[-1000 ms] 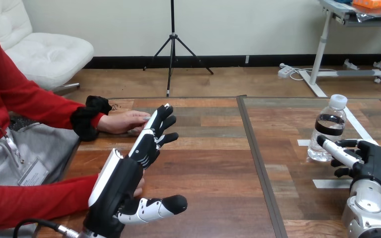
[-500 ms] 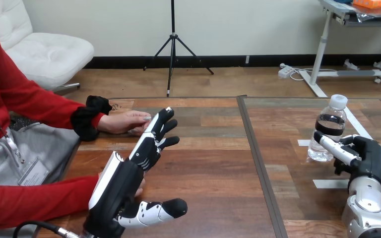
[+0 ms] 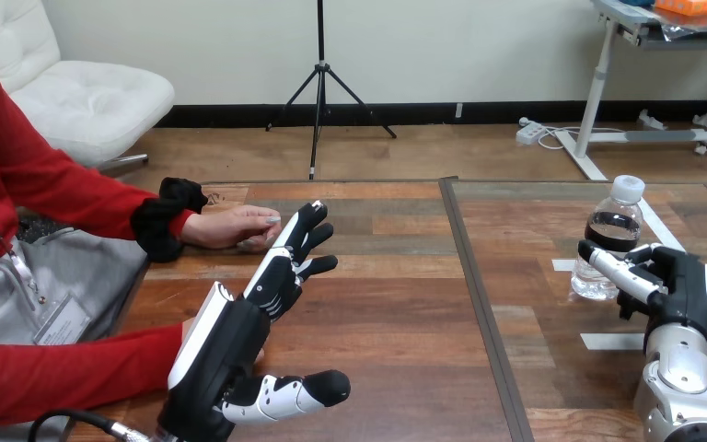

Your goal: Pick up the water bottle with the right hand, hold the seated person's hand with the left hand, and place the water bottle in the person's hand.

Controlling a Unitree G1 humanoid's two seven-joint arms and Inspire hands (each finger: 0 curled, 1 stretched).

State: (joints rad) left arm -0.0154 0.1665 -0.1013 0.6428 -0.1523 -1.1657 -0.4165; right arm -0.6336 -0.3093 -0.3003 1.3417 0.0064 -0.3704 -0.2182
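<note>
**Head view: right hand at bottle, left hand extended toward person**

The water bottle [image 3: 610, 235] is seen standing upright on the right half of the wooden table [image 3: 387, 304], next to strips of white tape [image 3: 608, 341]. It has a white cap and is resting on the table (not lifted).

The right hand [image 3: 674, 284] is positioned just beside the bottle, on its right. The thumb is held straight across the front of the bottle's lower part, and the other fingers are loosely bent at the bottle's right side. No closed grasp of the bottle is observed, though the hand is recorded as closed. Whether the thumb is touching the bottle cannot be told.

The left hand [image 3: 239, 336] is raised over the left half of the table with its fingers [image 3: 287, 258] stretched out straight and its thumb spread wide to the side. Nothing is held in it.

The person's hand [image 3: 230, 226] rests on the table with its fingers curled at the view's left, fingertips pointing toward the centre. The robot's left fingertips are seen past and above those fingertips, and contact cannot be confirmed. Nothing is curled round the person's hand.

A red sleeve [image 3: 64, 373] is noted along the lower left, beside the left arm.
</note>
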